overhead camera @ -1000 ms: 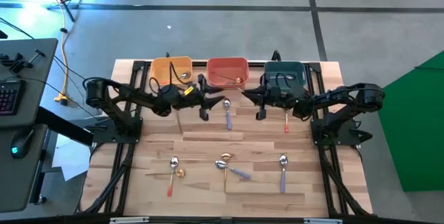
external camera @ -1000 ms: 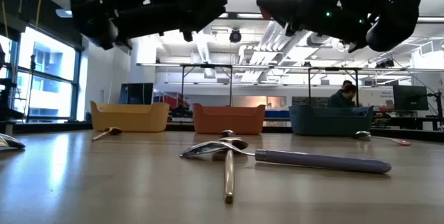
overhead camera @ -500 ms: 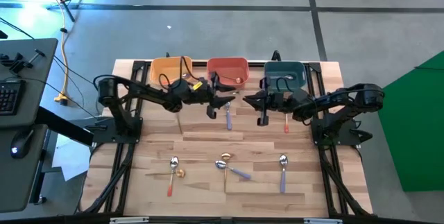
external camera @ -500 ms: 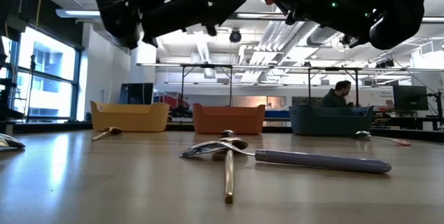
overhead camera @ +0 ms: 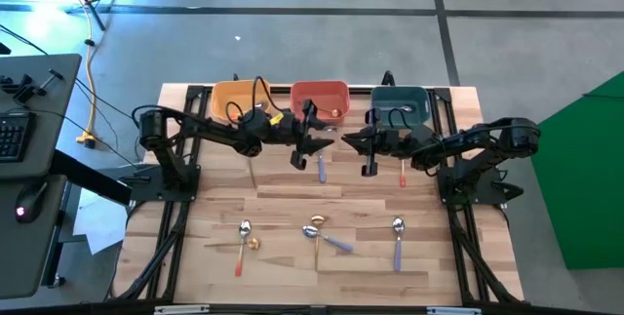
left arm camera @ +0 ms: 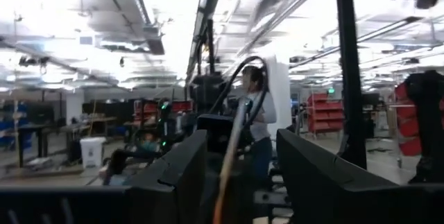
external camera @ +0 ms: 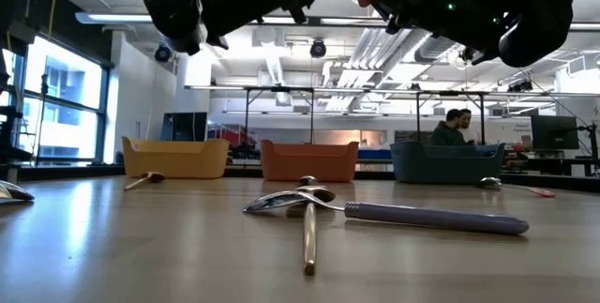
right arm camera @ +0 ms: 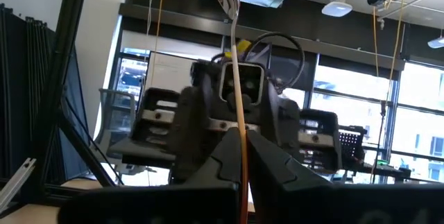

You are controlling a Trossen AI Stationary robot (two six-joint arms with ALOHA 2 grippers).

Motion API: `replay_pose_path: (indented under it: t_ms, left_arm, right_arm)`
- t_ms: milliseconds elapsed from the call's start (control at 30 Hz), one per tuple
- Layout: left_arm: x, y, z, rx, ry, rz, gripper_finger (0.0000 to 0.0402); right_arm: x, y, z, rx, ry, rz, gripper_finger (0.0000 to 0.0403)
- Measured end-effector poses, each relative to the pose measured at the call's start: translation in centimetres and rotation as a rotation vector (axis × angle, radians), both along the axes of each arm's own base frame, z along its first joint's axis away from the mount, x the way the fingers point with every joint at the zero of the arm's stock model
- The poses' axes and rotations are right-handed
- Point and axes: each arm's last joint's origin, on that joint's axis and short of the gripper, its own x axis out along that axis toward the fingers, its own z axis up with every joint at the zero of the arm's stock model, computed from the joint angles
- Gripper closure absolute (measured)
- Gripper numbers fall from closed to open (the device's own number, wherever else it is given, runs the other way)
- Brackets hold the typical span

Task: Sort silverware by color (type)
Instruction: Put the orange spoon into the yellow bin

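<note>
The right gripper [overhead camera: 369, 156], pinched on an upright orange-handled spoon [right arm camera: 234, 99], faces the partly open left gripper [overhead camera: 310, 137] across a short gap beside the red bin [overhead camera: 319, 89].

Colours across the light wood tabletop [overhead camera: 292, 256]

Along the far edge sit a yellow bin [overhead camera: 239, 96], a red bin [overhead camera: 318, 97] and a teal bin [overhead camera: 402, 100]. Near the front edge lie a purple-handled spoon [overhead camera: 397, 242], an orange-handled spoon [overhead camera: 241, 247] and a gold spoon [overhead camera: 315, 242]. Both arms are black.
</note>
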Motion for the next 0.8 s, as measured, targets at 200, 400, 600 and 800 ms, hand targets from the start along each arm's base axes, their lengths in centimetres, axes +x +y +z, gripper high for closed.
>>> replay_pose_path:
  t_ms: [200,400,600,800]
  left_arm:
    - [0.25,-0.27,0.3,0.04,-0.01,0.01,0.0238]
    - [0.27,-0.24,0.29,0.048,-0.011,0.018,0.0238]
    - [0.28,-0.24,0.28,0.062,-0.012,0.025,0.0238]
    - [0.28,-0.25,0.28,0.071,-0.014,0.029,0.0239]
  right_arm:
    - [0.01,0.0,-0.02,0.001,0.002,0.0,0.0403]
    - [0.02,0.0,-0.05,0.002,0.006,0.0,0.0403]
    - [0.06,-0.01,-0.13,0.003,0.015,0.0,0.0403]
    - [0.08,-0.04,-0.19,0.005,0.022,-0.001,0.0403]
